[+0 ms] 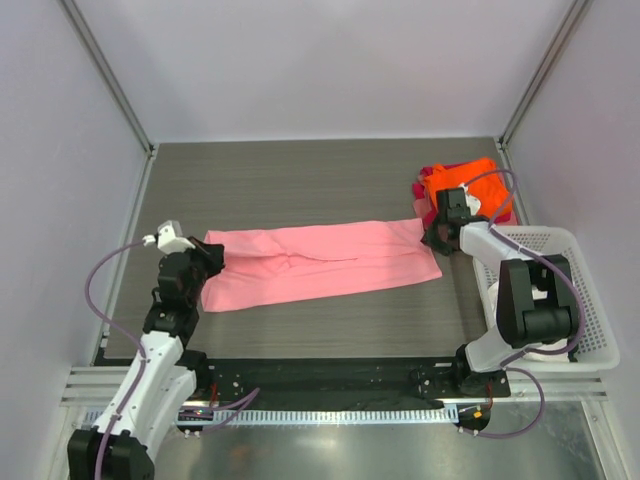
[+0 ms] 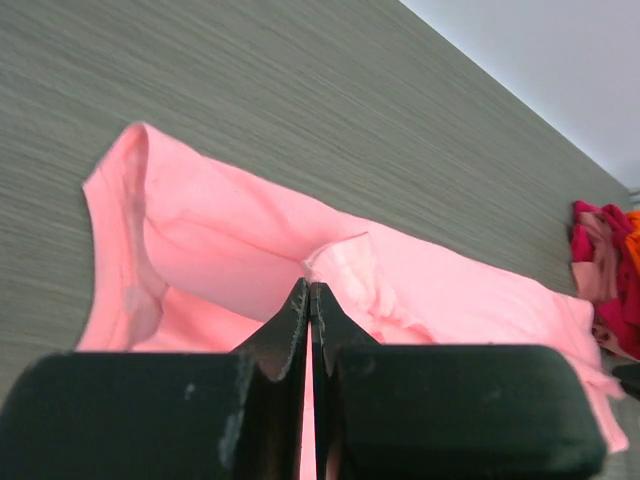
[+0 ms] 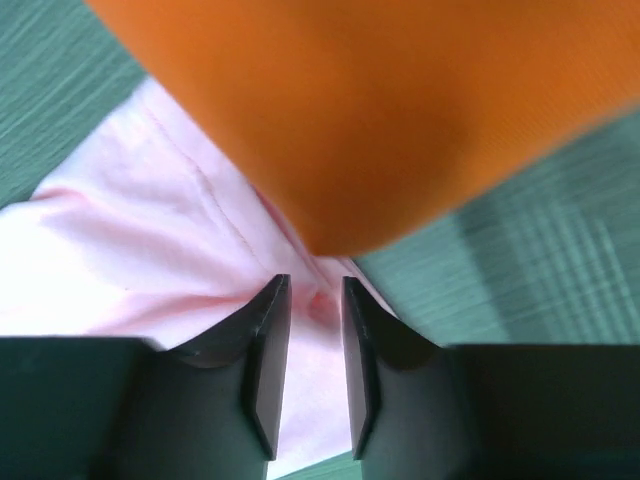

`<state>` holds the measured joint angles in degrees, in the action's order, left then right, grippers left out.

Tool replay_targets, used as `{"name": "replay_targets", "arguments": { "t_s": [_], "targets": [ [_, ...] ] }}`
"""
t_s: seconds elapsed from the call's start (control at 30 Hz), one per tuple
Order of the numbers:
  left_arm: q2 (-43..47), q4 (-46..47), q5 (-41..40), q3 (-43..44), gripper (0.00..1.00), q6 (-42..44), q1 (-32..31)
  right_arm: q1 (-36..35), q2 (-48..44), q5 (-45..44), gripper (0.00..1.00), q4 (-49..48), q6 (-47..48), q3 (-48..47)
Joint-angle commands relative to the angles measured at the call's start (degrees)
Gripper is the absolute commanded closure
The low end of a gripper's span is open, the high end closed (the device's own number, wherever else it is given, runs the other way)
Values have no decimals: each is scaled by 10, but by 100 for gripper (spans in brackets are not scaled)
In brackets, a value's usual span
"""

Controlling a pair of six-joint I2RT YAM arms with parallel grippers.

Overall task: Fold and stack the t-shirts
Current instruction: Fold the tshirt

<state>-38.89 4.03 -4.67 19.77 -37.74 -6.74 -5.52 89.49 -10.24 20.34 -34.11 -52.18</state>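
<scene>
Pink shirt lies stretched in a long band across the tabletop, left to right, partly folded lengthwise with a crease along its middle. Left jaws are closed on the shirt's left end; in my left wrist view a thin sliver of pink shows between them. Right jaws sit at the shirt's right end, parted a little, with pink cloth in the gap and not pinched. Orange shirt is heaped at the far right corner on a magenta shirt, just behind the right jaws. White basket stands on the right edge, beside the right arm.
</scene>
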Motion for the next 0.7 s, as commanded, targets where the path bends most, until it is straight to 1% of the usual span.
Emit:
{"name": "replay_targets", "arguments": {
  "t_s": [0.0,0.07,0.1,0.17,0.2,0.23,0.27,0.3,0.37,0.4,0.43,0.47,0.5,0.53,0.57,0.6,0.63,0.67],
  "targets": [
    [43,5,28,-28,100,-38,-2,-2,-62,-36,53,-35,-19,16],
    [86,-2,61,-53,100,-52,-2,-2,-79,-44,43,-39,-22,23],
    [101,-22,69,-59,99,-62,-2,-4,-86,-44,35,-44,-24,25],
    [141,-39,92,-68,94,-87,-2,-13,-104,-44,31,-47,-22,21],
    [153,-71,103,-70,79,-92,-2,-19,-107,-33,30,-54,-19,19],
    [166,-85,108,-72,69,-97,-2,-28,-110,-27,30,-58,-12,16],
    [190,-103,116,-72,61,-104,-2,-34,-111,-16,30,-64,-10,9],
    [202,-131,120,-71,53,-105,-2,-54,-110,19,30,-81,-6,7],
    [234,-154,126,-71,52,-115,-1,-72,-93,75,30,-107,6,-2],
    [244,-171,125,-69,48,-119,-1,-98,-82,138,31,-133,10,-6],
    [250,-182,112,-68,44,-125,-2,-112,-71,167,32,-145,13,-13],
    [250,-197,90,-64,39,-150,-2,-128,-38,193,34,-158,21,-30],
    [238,-231,34,-50,33,-160,-1,-155,-23,217,35,-184,25,-40],
    [215,-241,19,-38,33,-162,-1,-171,-2,265,36,-197,26,-50],
    [189,-244,7,-27,32,-161,-1,-183,15,286,37,-210,26,-70],
    [115,-243,-9,-1,31,-157,-1,-193,52,308,37,-236,25,-83],
    [74,-240,-11,15,30,-153,0,-216,70,337,37,-243,22,-109],
    [33,-230,-11,29,27,-147,0,-224,88,353,37,-258,19,-122]
  ]
}}
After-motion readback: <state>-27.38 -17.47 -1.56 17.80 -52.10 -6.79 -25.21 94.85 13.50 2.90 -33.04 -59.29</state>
